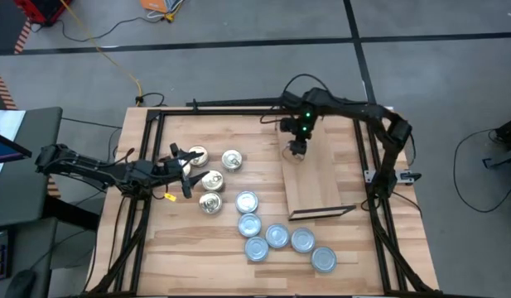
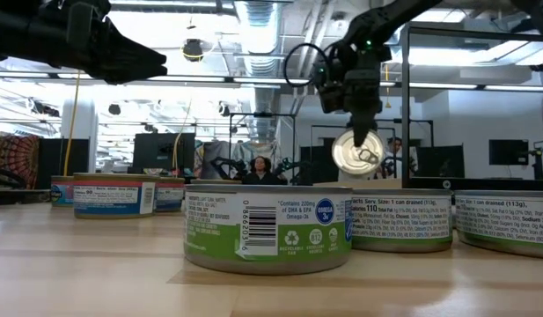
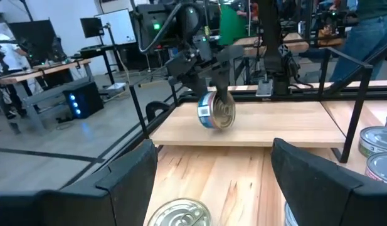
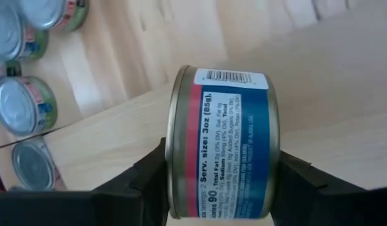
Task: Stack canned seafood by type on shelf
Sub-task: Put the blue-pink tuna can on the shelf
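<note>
My right gripper [image 1: 298,151] hangs over the far end of the shelf [image 1: 315,189], shut on a tin with a blue and red label [image 4: 224,132]. The tin's gold pull-tab lid [image 2: 357,151] shows in the low view. My left gripper [image 1: 186,171] waits open and level at the table's left, beside several gold-topped tins [image 1: 212,180] lying flat on the table. One of them [image 3: 177,215] lies just below its fingers. Several silver-topped tins [image 1: 277,237] lie flat near the front edge. My right gripper pinches the tin across its two flat faces, one finger [image 4: 146,179] on the lid end [image 4: 175,157] and the other on the bottom end [image 4: 275,157]. The fingers slant steeply down from above. The tin stands on edge, its labelled wall facing the wrist, low over the shelf; whether it touches the board I cannot tell.
The shelf is a light-wood board raised a little above the tabletop, with a dark strip [image 1: 323,213] at its near end. A black frame [image 1: 371,149] runs round the table. Bare tabletop lies between the tins and the shelf's left side.
</note>
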Tool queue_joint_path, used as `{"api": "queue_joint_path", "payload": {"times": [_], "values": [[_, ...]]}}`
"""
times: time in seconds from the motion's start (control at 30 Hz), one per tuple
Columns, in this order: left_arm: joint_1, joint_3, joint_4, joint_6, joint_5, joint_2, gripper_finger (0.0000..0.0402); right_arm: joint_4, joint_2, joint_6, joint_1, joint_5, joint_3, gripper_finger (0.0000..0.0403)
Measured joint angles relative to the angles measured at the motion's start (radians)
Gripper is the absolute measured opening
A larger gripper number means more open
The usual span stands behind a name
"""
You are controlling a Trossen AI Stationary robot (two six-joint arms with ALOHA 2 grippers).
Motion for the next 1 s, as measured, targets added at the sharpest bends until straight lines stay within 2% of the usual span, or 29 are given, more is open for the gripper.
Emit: {"api": "queue_joint_path", "payload": {"times": [0.33,0.53,0.83,1.0], "values": [[0.0,0.0,0.003,-0.003,0.036,0.0,0.03,-0.027,0.002,0.047,-0.075,-0.013,-0.003,0.0254],[0.0,0.001,0.001,0.016,0.053,0.0,0.03,-0.041,0.002,0.049,-0.116,-0.082,-0.003,0.0255],[0.0,0.001,-0.02,0.041,0.053,0.0,0.03,-0.067,0.002,0.075,-0.121,-0.082,-0.003,0.0232],[0.0,0.002,-0.041,0.039,0.077,0.0,0.03,-0.086,0.003,0.1,-0.146,-0.082,-0.003,0.0241]]}}
